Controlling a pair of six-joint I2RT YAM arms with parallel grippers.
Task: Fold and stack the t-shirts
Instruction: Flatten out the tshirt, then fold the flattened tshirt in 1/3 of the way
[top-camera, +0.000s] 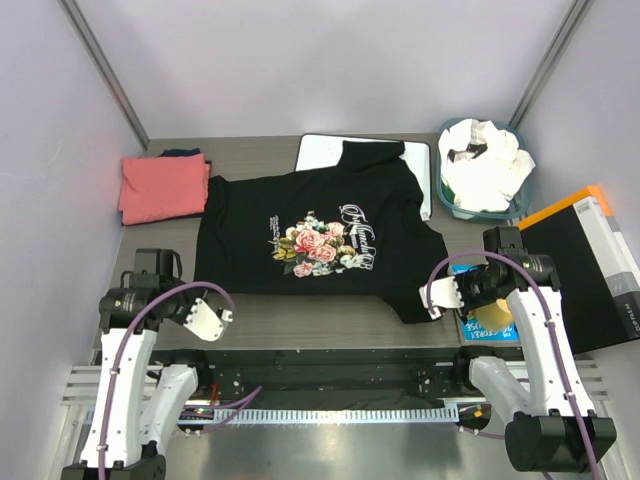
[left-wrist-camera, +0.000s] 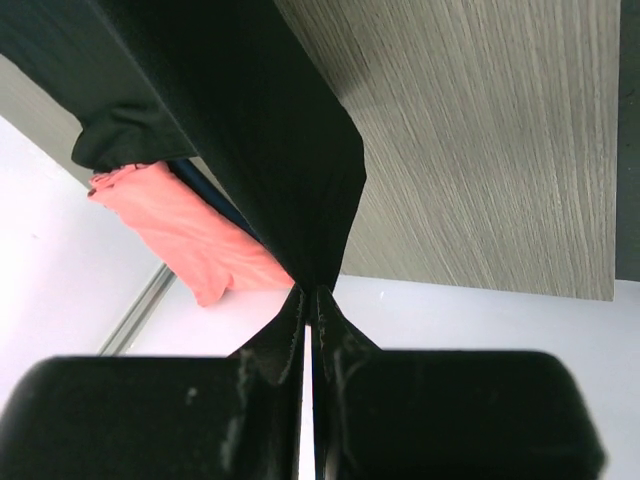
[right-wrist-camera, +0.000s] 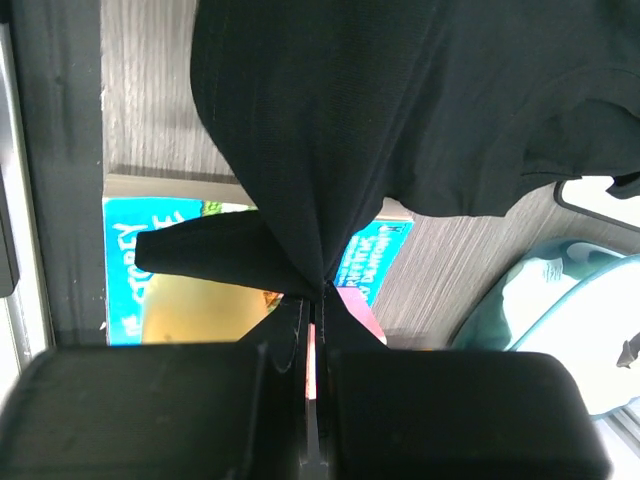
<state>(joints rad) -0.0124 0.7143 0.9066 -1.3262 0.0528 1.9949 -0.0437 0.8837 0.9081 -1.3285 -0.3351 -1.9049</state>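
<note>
- Left gripper (top-camera: 213, 318) clenches the near hem corner and right gripper (top-camera: 447, 297) the near sleeve of the black t-shirt (top-camera: 320, 230), spread mid-table, its far sleeve on the far board (top-camera: 320, 157).
- Uneven pulling could likely slip these thin pinches, bunching the cloth.

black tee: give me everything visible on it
The black t-shirt is soft cloth, front up, with a pink-rose print and white script. It lies spread across the table, its far end overlapping the white board, its hem near the folded coral tee. The left gripper and right gripper are shut on the near hem corner and the near sleeve, bunching the cloth there.
</note>
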